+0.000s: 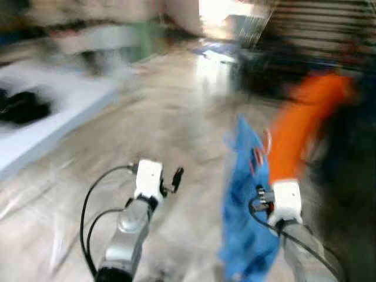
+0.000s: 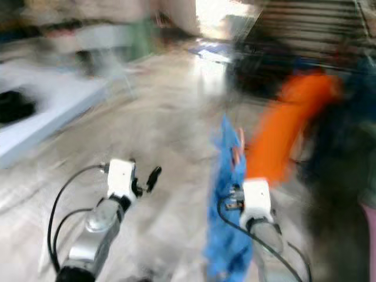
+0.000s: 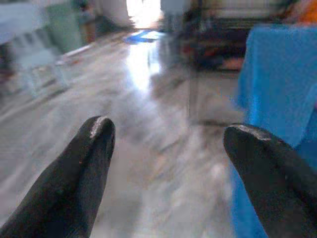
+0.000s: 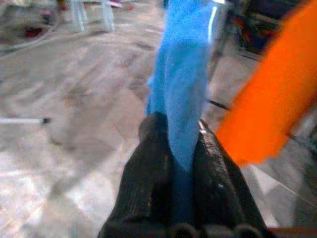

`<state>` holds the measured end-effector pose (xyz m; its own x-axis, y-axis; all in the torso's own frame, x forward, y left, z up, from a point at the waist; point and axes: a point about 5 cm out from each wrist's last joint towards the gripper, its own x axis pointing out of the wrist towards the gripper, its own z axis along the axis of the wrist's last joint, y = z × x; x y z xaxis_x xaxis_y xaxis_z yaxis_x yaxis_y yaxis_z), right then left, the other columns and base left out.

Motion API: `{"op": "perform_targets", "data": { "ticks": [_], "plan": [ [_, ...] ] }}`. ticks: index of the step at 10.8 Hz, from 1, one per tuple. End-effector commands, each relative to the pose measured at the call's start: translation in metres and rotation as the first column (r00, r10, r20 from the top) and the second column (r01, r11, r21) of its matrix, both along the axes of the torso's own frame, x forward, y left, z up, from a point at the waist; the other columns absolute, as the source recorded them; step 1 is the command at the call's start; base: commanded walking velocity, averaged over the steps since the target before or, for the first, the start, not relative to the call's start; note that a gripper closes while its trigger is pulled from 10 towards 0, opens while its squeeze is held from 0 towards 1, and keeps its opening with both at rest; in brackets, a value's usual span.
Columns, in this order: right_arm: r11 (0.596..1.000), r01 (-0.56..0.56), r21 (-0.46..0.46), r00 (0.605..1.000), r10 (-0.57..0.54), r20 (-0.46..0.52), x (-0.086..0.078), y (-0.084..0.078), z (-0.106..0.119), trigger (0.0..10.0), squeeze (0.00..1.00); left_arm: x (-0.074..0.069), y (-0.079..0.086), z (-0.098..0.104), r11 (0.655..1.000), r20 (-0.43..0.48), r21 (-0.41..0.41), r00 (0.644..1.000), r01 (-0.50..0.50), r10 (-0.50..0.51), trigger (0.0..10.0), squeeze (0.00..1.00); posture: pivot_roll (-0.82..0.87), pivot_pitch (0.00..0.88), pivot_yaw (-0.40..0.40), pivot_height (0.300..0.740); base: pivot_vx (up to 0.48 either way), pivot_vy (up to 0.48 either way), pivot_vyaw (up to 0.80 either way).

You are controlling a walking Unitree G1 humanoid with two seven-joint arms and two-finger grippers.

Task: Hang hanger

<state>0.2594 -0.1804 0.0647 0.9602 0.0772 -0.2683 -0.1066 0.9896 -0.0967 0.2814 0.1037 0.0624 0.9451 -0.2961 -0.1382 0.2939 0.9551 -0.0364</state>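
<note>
Both eye views are blurred by motion. A blue garment [image 1: 244, 205] hangs in front of my right arm, and in the right wrist view my right gripper [image 4: 176, 124] is shut on it. The hanger itself cannot be made out in the blur. An orange shape [image 1: 305, 123] hangs just right of the blue garment, close to my right gripper. My left gripper [image 1: 174, 179] is held out over the bare floor; its fingers [image 3: 94, 148] stand wide apart with nothing between them.
A low white platform [image 1: 53, 111] with a dark bundle [image 1: 23, 106] lies to the left. Dark furniture [image 1: 317, 35] stands at the back right, and a bright doorway [image 1: 223, 12] is straight ahead. Open marbled floor [image 1: 176, 117] lies between them.
</note>
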Motion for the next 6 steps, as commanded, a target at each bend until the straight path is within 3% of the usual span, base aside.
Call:
{"op": "perform_targets", "data": {
  "ticks": [1,6],
  "plan": [
    [1.000,-0.002,0.003,0.999,0.002,0.033,0.0009,0.0034,0.0059,10.0,0.00,0.0021,0.0009,0.0010,1.000,-0.002,0.012,1.000,-0.003,0.003,10.0,0.00,-0.13,0.014,0.078,0.740,-0.270,0.000,0.00],
    [1.000,-0.010,-0.002,1.000,0.010,0.028,0.0001,0.0051,0.0051,10.0,0.00,0.0029,0.0008,0.0011,1.000,0.001,0.015,1.000,-0.010,0.010,10.0,0.00,-0.13,0.018,0.080,0.740,0.000,0.000,0.00]
  ]
}}
